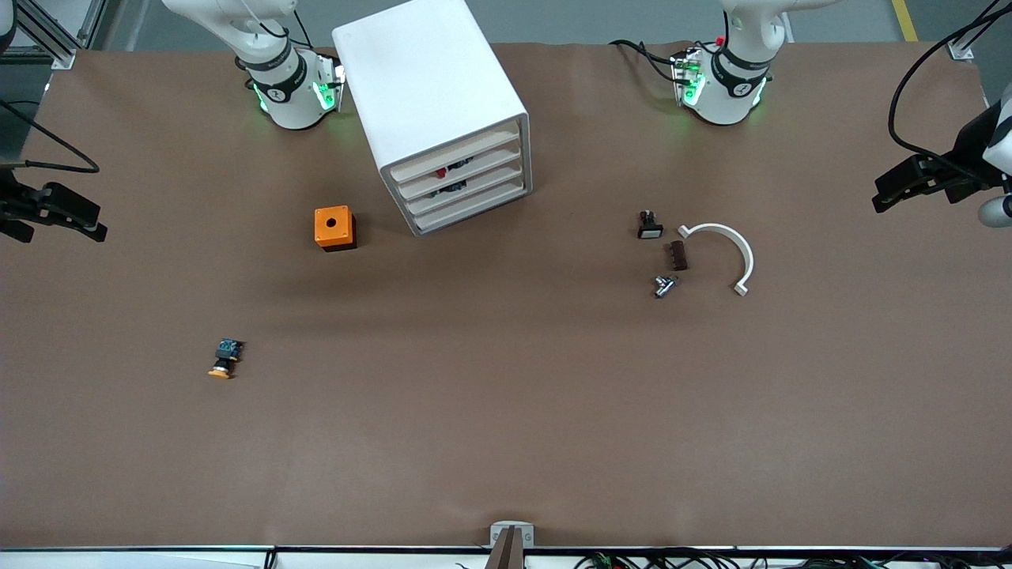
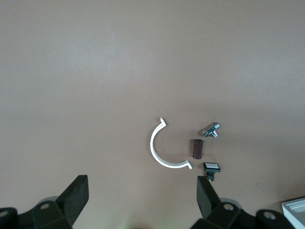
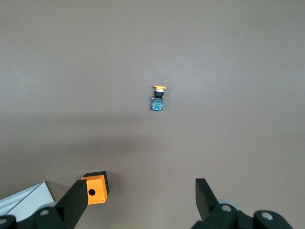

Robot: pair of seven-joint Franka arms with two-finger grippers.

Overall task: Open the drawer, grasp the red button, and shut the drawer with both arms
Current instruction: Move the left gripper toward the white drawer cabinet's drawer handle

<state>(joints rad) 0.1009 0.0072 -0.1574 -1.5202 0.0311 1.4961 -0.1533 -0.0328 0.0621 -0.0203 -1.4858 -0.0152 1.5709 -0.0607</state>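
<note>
Nothing begun yet, by the look of it: all four drawers shut in the white cabinet standing on the tabletop between the two arm bases, nearer the right arm's. Front of the cabinet turned toward the front camera and slightly toward the left arm's end.

Red cap of the button glimpsed through the gap above the second drawer from the top, so presumably lying inside that one, next to a dark body. More dark parts in the drawer below.

Left gripper up in the air at the left arm's end of the tabletop, fingers spread wide, looking down on a white half-ring, a small brown block, a metal fitting and a black switch.

Right gripper likewise raised at the right arm's end, fingers wide apart, over bare tabletop with an orange cube and an orange-capped button in view.

Deciding relation: drawer slides out along the cabinet's long axis, toward the front camera and the left arm's end. Both grippers well apart from it; neither clearly closer. Cabinet's front angled toward the left arm's end, so probably an easier pull from there.
</note>
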